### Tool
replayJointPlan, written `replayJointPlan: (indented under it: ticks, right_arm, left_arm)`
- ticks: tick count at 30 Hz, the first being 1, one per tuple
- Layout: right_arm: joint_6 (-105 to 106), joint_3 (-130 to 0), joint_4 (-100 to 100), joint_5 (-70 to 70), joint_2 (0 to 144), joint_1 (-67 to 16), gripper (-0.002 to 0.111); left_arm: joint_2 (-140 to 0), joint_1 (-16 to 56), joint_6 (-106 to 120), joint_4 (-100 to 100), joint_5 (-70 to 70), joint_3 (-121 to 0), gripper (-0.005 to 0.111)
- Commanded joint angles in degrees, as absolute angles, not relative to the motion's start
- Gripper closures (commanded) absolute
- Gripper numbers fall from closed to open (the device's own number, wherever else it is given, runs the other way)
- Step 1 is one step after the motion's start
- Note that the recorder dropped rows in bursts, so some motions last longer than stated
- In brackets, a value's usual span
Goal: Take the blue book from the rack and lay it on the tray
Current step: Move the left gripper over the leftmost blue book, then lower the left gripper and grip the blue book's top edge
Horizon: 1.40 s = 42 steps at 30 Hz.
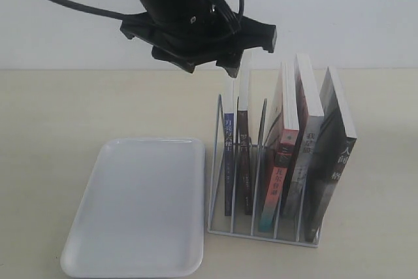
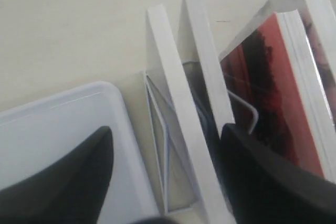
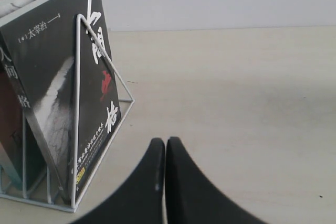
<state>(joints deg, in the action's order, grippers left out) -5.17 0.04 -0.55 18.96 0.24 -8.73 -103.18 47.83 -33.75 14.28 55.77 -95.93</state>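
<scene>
The blue book (image 1: 228, 161) stands in the rack (image 1: 261, 234) (slot nearest the tray (image 1: 137, 207)) on a beige tabletop (image 1: 78, 102); left gripper (image 2: 165, 132) spread wide, right gripper (image 3: 166, 148) pinched together.

Books in the rack: five
Blue book (image 1: 228, 161): one
Dark brown-spined book (image 1: 245, 161): one
Red-spined book (image 1: 281, 161): one
Pale grey-spined book (image 1: 304, 155): one
Black-covered book (image 1: 334, 155): one
White wire rack (image 1: 212, 187): one
White tray (image 1: 137, 207): one
Grippers: two, the left gripper (image 2: 165, 145) and the right gripper (image 3: 165, 142), one in each wrist view
Arms in the exterior view: one
</scene>
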Motion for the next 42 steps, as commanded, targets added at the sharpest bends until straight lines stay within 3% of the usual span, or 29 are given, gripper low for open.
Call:
replayJointPlan:
  ticks: [1,42]
  right_arm:
    - [-5.2,0.0,-0.8,18.7,0.0,-8.6,0.108]
    - [-5.2,0.0,-0.8,18.4,0.0,-8.6,0.108]
  left_arm:
    - [-103.8,47.7,-32.1,11.7,53.6,-96.4,0.05]
    - [-106.3,46.8,-30.3,12.6,56.9,-99.6,0.05]
